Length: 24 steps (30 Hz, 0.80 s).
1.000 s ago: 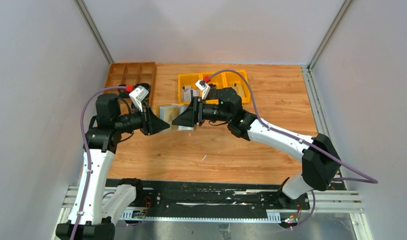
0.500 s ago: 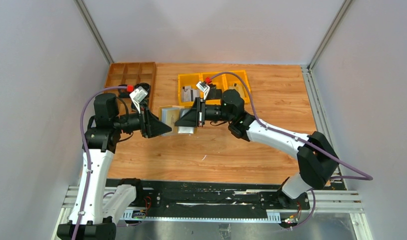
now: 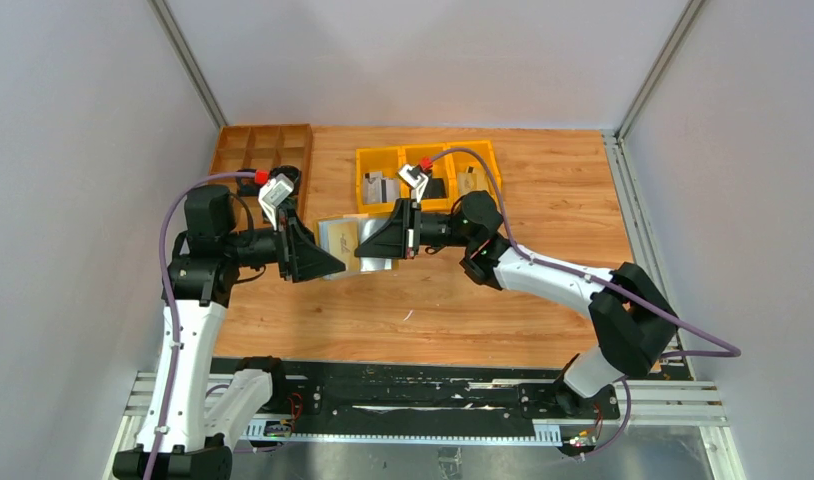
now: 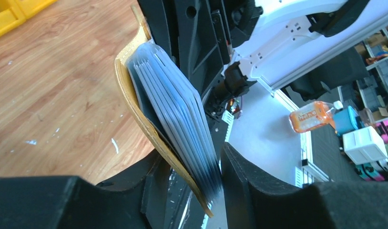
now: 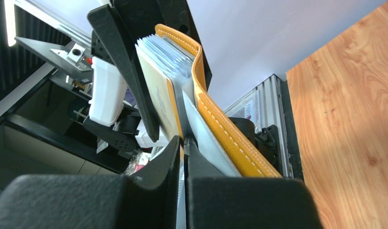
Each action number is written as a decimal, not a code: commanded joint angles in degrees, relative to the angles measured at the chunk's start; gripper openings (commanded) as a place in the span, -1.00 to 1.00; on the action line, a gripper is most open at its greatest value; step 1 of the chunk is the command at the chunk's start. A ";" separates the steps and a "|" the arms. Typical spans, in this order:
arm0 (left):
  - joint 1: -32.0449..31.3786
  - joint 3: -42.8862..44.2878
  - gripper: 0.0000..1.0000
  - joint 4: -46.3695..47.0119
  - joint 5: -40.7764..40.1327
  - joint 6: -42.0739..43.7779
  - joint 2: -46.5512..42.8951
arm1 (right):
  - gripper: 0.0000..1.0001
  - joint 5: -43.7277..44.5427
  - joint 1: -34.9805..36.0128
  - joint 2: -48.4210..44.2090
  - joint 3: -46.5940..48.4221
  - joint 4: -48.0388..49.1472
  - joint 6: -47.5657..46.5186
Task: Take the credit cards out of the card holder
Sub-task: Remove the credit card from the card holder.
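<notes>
The right gripper is seen with its fingers brought almost together on a thin leaf at the open mouth of the card holder. What kind of leaf is pinched cannot be told. The left gripper is set astride the opposite edge, with one finger against the mustard cover and the other against the stack of clear sleeves, so the holder appears to be clamped there.

In the top view the holder is found just left of centre, held above the wooden table and bridged between the two grippers. This arrangement is judged to serve the extraction. The holder is braced from one side so that a pull from the other can draw a card out rather than drag the whole wallet along. It is kept in the air so that its edges can be reached by the fingers.

In the upper middle of the top view, what appear to be credit cards, grey and dark, are seen lying in yellow bins, presumably the collecting place.

A faint print is carried on a cream face beside the pinched leaf, but it cannot be read. At the right of the left wrist view a label is borne by an orange bottle, too blurred to be made out. No brand can be read anywhere.
</notes>
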 commanded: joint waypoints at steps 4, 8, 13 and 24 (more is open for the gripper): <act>-1.56 2.21 -0.18 1.25 9.30 -1.92 -0.69 | -1.00 -1.38 0.86 -2.57 -2.94 9.36 3.08; -1.57 2.30 -0.27 1.23 9.50 -2.41 -1.07 | -1.00 -0.90 -0.31 -4.84 -5.90 9.56 2.88; -1.61 2.55 -0.36 1.18 9.20 -3.18 -0.86 | -1.00 0.06 -0.60 -6.60 -7.44 8.43 1.44; -1.56 3.17 -0.49 1.21 7.29 -3.94 -1.23 | -0.95 0.30 -0.62 -8.74 -7.34 5.00 -1.11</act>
